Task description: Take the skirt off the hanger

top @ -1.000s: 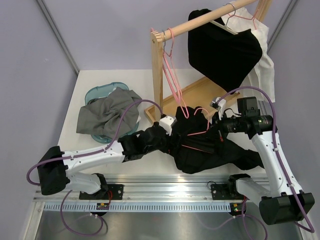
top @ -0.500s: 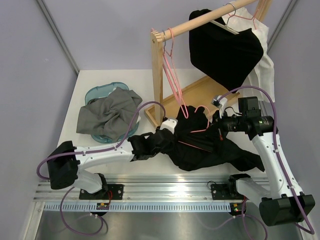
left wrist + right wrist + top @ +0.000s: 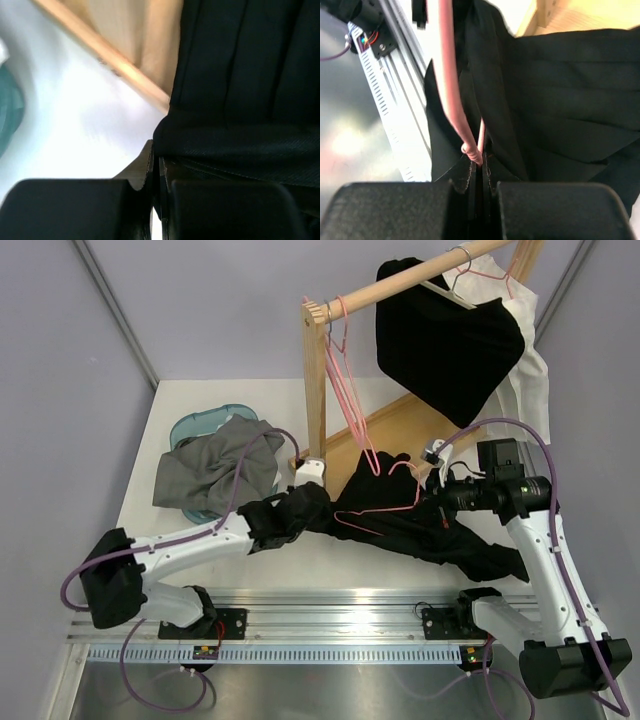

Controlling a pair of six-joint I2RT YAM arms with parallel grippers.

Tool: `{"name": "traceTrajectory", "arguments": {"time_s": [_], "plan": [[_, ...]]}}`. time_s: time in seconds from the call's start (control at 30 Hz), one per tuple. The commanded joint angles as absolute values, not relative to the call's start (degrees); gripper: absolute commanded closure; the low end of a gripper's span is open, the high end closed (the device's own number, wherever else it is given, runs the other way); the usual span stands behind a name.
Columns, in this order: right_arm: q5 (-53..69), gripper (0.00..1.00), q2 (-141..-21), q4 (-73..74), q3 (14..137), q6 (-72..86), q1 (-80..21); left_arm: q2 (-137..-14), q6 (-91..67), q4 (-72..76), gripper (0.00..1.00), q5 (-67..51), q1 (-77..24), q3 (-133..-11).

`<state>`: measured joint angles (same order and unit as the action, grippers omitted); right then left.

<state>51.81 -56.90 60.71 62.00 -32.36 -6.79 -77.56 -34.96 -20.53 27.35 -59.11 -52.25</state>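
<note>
Skirt (image 3: 440, 535): black, spread on the table (image 3: 220, 395), lower centre of the overhead view, below the wooden rack (image 3: 316, 390).
Hanger (image 3: 380, 508): pink, lying across the skirt's upper left part.
Left tool (image 3: 156, 170): closed, pinching the skirt's left edge.
Right tool (image 3: 482, 172): closed on the hanger wire, black fabric alongside.
</note>
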Motion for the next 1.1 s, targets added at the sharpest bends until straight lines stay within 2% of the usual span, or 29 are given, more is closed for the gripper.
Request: {"name": "traceTrajectory", "arguments": {"time_s": [0.0, 0.3, 0.5, 0.6, 0.7, 0.83, 0.93, 0.97, 1.07], "plan": [[52.65, 1.0, -55.11, 66.62, 62.14, -38.23, -7.12, -71.46, -36.91, -21.71, 1.0, 29.98, -55.47, -49.4], [56.76, 1.0, -54.41, 70.04, 63.89, -43.85, -7.12, -66.18, -36.12, -22.06, 1.0, 24.44, -48.17, -41.31], [62.13, 1.0, -55.11, 71.63, 65.39, -44.91, -7.12, -65.48, -36.56, -14.42, 1.0, 16.45, -47.2, -37.36], [61.79, 1.0, -55.81, 74.17, 65.48, -48.5, -7.12, -64.69, -36.74, -11.61, 0.96, 13.19, -46.23, -36.83], [61.87, 1.0, -57.57, 76.46, 66.09, -51.42, -7.12, -63.72, -35.78, -9.76, 0.91, 10.47, -45.35, -36.91], [61.79, 1.0, -55.9, 67.96, 64.95, -40.04, -7.12, -63.11, -32.97, -8.88, 0.8, 7.56, -45.18, -37.44], [60.29, 1.0, -54.93, 59.43, 63.37, -32.37, -7.03, -61.53, -31.47, -8.35, 0.65, 5.1, -45.18, -36.57], [60.55, 1.0, -55.28, 57.59, 63.2, -31.56, -7.12, -60.91, -31.12, -8.35, 0.56, 4.05, -45.09, -36.13], [62.57, 1.0, -55.9, 54.94, 62.85, -28.22, -7.12, -58.02, -30.06, -7.47, 0.48, 2.38, -45.09, -33.93]]}}
